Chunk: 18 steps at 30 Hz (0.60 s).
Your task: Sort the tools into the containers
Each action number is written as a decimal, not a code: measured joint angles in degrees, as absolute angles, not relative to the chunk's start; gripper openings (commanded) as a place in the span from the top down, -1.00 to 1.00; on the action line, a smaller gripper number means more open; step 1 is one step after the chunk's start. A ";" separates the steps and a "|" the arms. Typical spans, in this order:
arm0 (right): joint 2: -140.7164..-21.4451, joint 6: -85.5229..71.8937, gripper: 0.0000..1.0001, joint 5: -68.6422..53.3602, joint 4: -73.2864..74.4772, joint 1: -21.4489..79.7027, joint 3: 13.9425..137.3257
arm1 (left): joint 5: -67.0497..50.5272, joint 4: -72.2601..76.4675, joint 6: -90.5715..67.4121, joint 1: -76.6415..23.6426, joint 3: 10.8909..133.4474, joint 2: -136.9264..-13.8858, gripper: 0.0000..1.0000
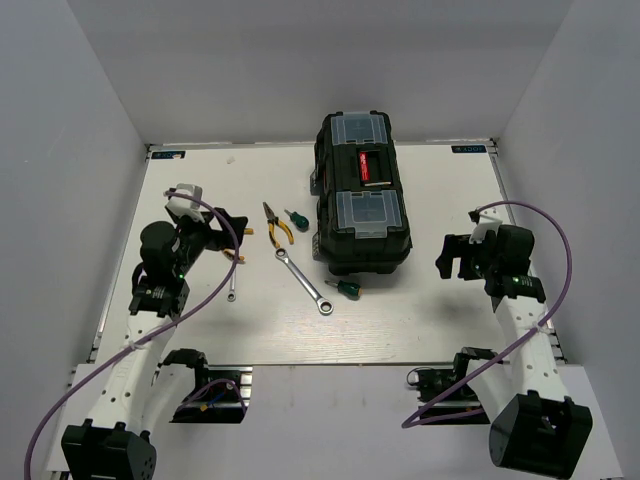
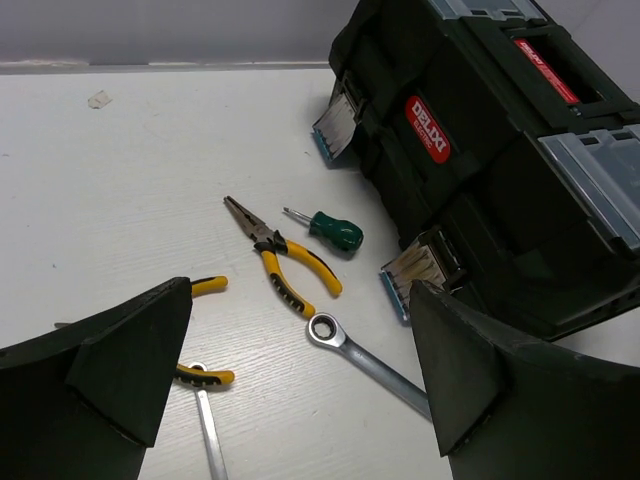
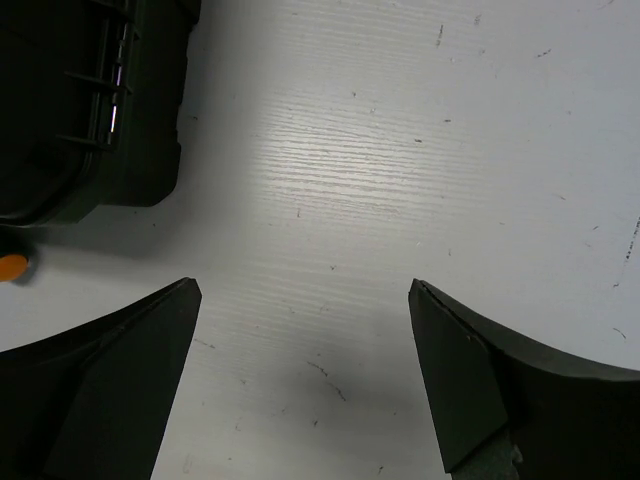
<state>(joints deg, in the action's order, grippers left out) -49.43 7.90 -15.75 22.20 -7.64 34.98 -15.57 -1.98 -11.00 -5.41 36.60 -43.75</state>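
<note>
The black toolbox (image 1: pixel 363 195) stands shut at the table's middle, also in the left wrist view (image 2: pixel 480 150). To its left lie yellow-handled pliers (image 1: pixel 277 224) (image 2: pixel 283 260), a green screwdriver (image 1: pixel 297 219) (image 2: pixel 330 230), the long ratchet wrench (image 1: pixel 304 281) (image 2: pixel 365 355) and the small wrench (image 1: pixel 232 285) (image 2: pixel 208 425). A second green screwdriver (image 1: pixel 346 288) lies at the toolbox's near edge. My left gripper (image 1: pixel 225 230) (image 2: pixel 300 370) is open and empty, above a second pair of yellow handles (image 2: pixel 200 376). My right gripper (image 1: pixel 452 258) (image 3: pixel 305 370) is open and empty over bare table, right of the toolbox.
The toolbox corner (image 3: pixel 90 100) shows at the upper left of the right wrist view, with a small orange object (image 3: pixel 10 268) beside it. White walls enclose the table (image 1: pixel 420 320) on the left, back and right.
</note>
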 measured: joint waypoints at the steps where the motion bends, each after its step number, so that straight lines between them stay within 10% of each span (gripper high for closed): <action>1: -49.39 7.90 -0.81 -15.99 22.20 -7.68 34.98 | -15.81 -1.78 -10.98 -5.41 36.45 -43.68 -0.99; 8: -47.86 11.35 -0.79 -22.83 22.87 -8.25 34.83 | -17.15 -1.34 -11.18 -5.41 36.21 -43.66 -0.74; 9: -47.35 12.58 -0.59 -24.60 23.24 -8.27 34.72 | -17.32 -1.28 -11.29 -5.41 36.21 -43.66 -0.57; 10: -47.00 13.52 0.48 -25.61 23.49 -8.27 34.59 | -17.54 -1.21 -11.55 -5.41 36.21 -43.66 -0.21; 11: -46.68 14.61 0.99 -26.41 23.51 -8.29 34.37 | -17.74 -1.21 -11.88 -5.41 36.21 -43.66 0.59; 13: -46.54 14.72 1.00 -26.17 23.92 -8.25 34.35 | -18.09 -0.97 -11.90 -5.41 36.14 -43.77 1.00; 18: -48.25 15.92 1.00 -24.53 26.61 -8.12 39.59 | -20.60 0.25 -13.19 -5.41 36.16 -46.81 1.00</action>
